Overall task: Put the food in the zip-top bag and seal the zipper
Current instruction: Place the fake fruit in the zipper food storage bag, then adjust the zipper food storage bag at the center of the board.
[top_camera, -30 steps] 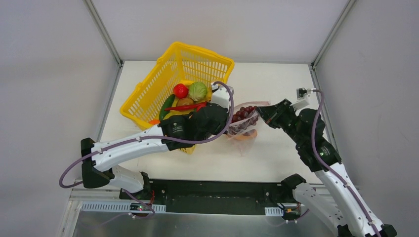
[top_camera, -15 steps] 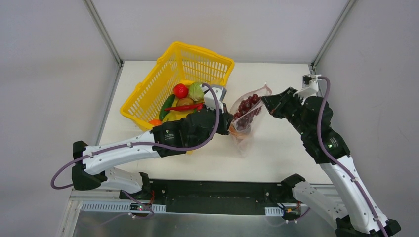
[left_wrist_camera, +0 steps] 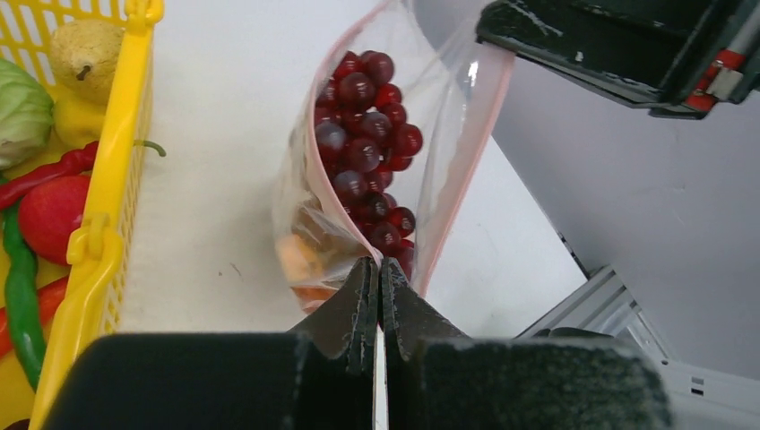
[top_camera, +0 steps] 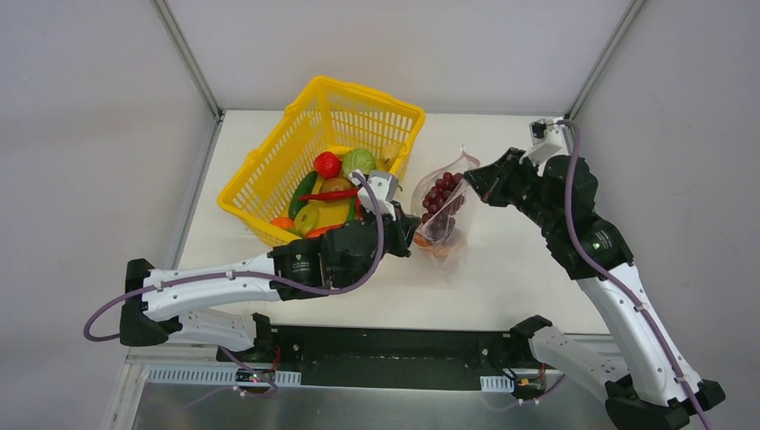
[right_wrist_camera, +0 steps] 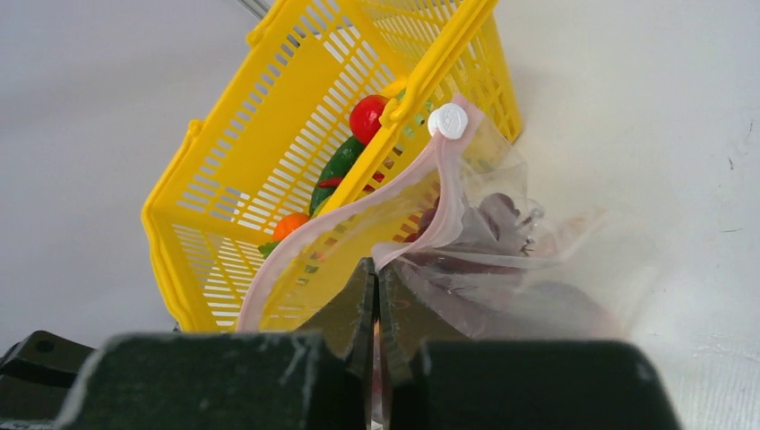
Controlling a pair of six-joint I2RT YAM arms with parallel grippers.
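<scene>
Now, on the white table, just right of the yellow lattice plastic basket, the clear, floppy zip-top bag hangs lifted between the two arms. The left gripper is pressed together on the near-left end of the bag's mouth edge. The right gripper is pinched on the far-right end. Glossy dark-red toy grapes and a small orange piece sit inside, while a red tomato and a green cabbage wait in the basket. The thin pink zipper gapes, with its small white slider at the far end.

Doing this well probably means keeping both pinches firm, the strip taut and the mouth uppermost, so nothing rolls out.

A second ago the bag lay flatter and the left gripper reached farther. It has since drawn nearer, the right gripper has gone farther, and the bag stands more upright.
</scene>
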